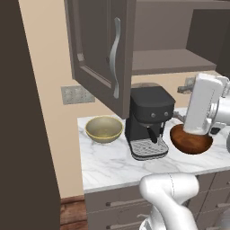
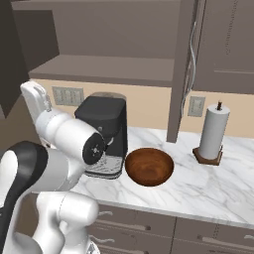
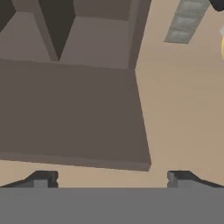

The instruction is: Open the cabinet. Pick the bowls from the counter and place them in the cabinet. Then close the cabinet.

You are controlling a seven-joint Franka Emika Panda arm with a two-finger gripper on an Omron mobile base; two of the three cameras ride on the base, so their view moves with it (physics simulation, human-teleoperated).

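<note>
No readable text, label, brand, number or sign appears anywhere in this kitchen scene. The black coffee machine [image 1: 148, 121] on the marble counter [image 1: 108, 164] carries only small plain knobs, and the cabinet [image 1: 101, 49] doors, the wall outlet plates [image 1: 77, 94] and the paper towel roll [image 2: 213, 131] are all unmarked

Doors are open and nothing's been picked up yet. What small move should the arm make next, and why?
Probably lower the open, empty gripper toward the reddish-brown bowl. It sits nearest the arm, right of the coffee machine. The cabinet door already stands open, both bowls remain on the counter, and the hand view looks at the open left door's inner face, not a bowl.
</note>
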